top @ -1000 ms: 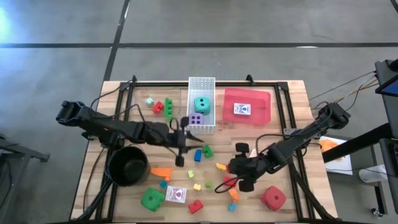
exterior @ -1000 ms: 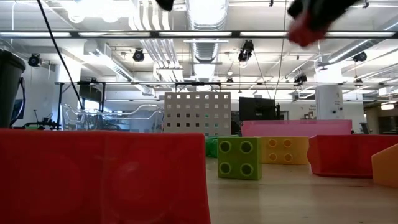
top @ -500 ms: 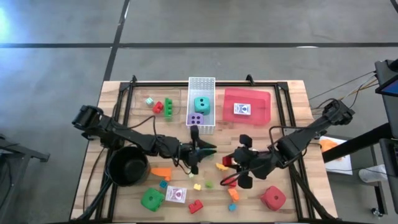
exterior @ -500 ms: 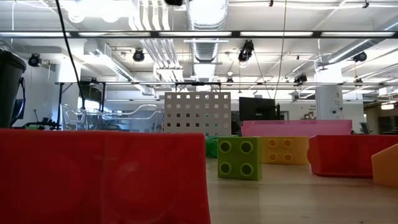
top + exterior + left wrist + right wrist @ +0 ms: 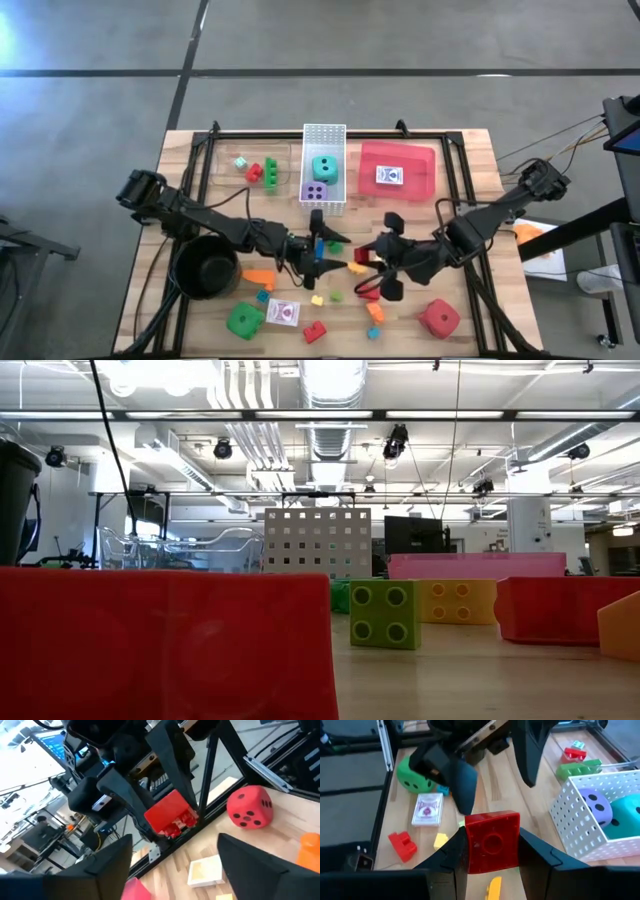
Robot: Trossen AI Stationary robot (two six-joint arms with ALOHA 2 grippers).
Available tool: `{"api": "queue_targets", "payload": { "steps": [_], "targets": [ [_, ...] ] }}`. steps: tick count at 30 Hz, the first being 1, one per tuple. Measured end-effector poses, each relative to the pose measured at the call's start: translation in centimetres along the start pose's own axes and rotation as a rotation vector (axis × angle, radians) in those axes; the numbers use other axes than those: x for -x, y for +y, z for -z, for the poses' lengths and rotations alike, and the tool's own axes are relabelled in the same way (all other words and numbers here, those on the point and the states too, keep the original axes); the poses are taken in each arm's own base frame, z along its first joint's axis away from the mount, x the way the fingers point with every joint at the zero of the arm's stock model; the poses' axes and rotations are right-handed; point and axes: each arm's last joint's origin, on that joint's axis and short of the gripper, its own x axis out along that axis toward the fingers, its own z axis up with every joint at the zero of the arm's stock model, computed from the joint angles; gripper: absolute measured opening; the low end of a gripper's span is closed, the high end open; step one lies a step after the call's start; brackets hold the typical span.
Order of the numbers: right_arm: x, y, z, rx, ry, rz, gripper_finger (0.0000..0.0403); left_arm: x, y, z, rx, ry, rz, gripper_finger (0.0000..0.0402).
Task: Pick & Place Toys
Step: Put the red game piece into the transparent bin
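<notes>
My right gripper [image 5: 368,258] hangs over the middle of the table, shut on a small red brick [image 5: 492,840]. My left gripper [image 5: 325,245] faces it from the table's left, level and open. In the left wrist view the red brick [image 5: 169,816] shows beyond the gap between my left fingers, untouched. More toys lie on the wood below: a blue brick [image 5: 319,246], a yellow brick [image 5: 355,267], a card pack [image 5: 283,313], a green die [image 5: 243,320] and a red die [image 5: 438,318]. Neither gripper shows in the low view. My right gripper pinches the red brick by two opposite sides [image 5: 470,847] between its two fingers. The fingers slant down toward the table's left. The brick is lifted clear of the table, with a square face bearing a round mark turned toward the wrist camera.
A white perforated basket [image 5: 323,135] at the back holds a teal and a purple die. Beside it a red tray [image 5: 425,160] holds a card pack. A round black pot [image 5: 205,268] stands at the near left. Small bricks [image 5: 375,312] are scattered along the near side.
My left gripper has gone toward the table's right, up to the right gripper, has rolled about its own axis and sunk a little, and has opened. My right gripper has risen with the red brick, out of the low view.
</notes>
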Motion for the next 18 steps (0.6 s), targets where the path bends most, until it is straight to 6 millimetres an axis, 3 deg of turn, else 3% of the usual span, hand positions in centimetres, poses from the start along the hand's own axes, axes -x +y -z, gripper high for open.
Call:
{"api": "queue_targets", "payload": {
  "steps": [5, 18],
  "targets": [
    [-0.3, -0.4, -0.6, -0.034, -0.033, 0.003, 0.0119, 0.0, 0.2, -0.2, -0.014, -0.016, -0.013, 0.0331],
    [-1.0, -1.1, -2.4, -0.144, -0.137, -0.042, 0.0119, -0.1, 0.6, -0.6, -0.008, -0.038, -0.055, 0.0334]
  ]
}}
